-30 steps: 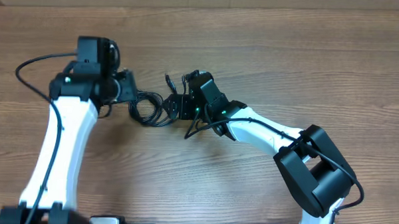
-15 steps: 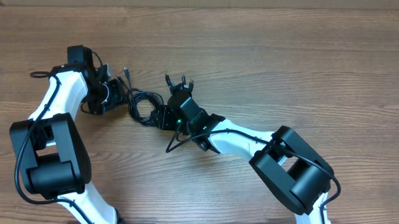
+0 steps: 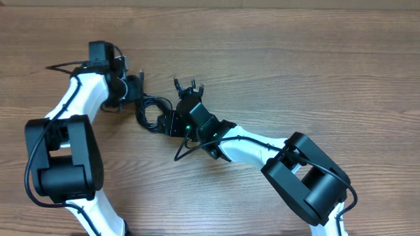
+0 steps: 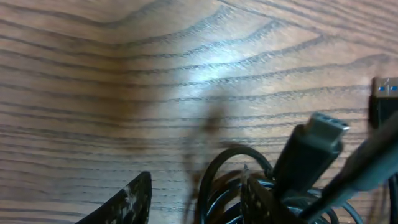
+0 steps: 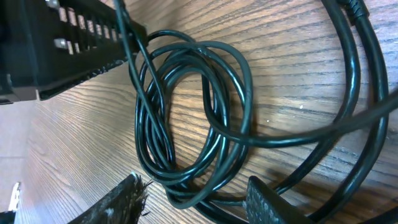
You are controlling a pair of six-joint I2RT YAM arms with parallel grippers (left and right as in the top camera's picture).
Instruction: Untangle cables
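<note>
The cables (image 3: 151, 113) lie as a black coiled bundle on the wooden table between my two arms, with loose plug ends (image 3: 187, 84) fanning out behind it. My left gripper (image 3: 136, 93) is open at the bundle's left top edge. In the left wrist view its fingers (image 4: 193, 202) straddle one cable loop (image 4: 214, 177), beside a silver-tipped plug (image 4: 314, 146). My right gripper (image 3: 169, 123) is open at the bundle's right side. In the right wrist view its fingers (image 5: 196, 205) are set around the lower end of the coil (image 5: 186, 118).
A blue-tipped plug (image 4: 385, 90) shows at the right edge of the left wrist view. The left arm's black housing (image 5: 62, 43) fills the top left of the right wrist view. Thicker cables (image 5: 348, 93) run along its right side. The wooden table (image 3: 303, 58) spreads all around.
The left arm has swung its gripper right, up against the bundle. The right gripper shifted left and down a second ago and has held still since.
</note>
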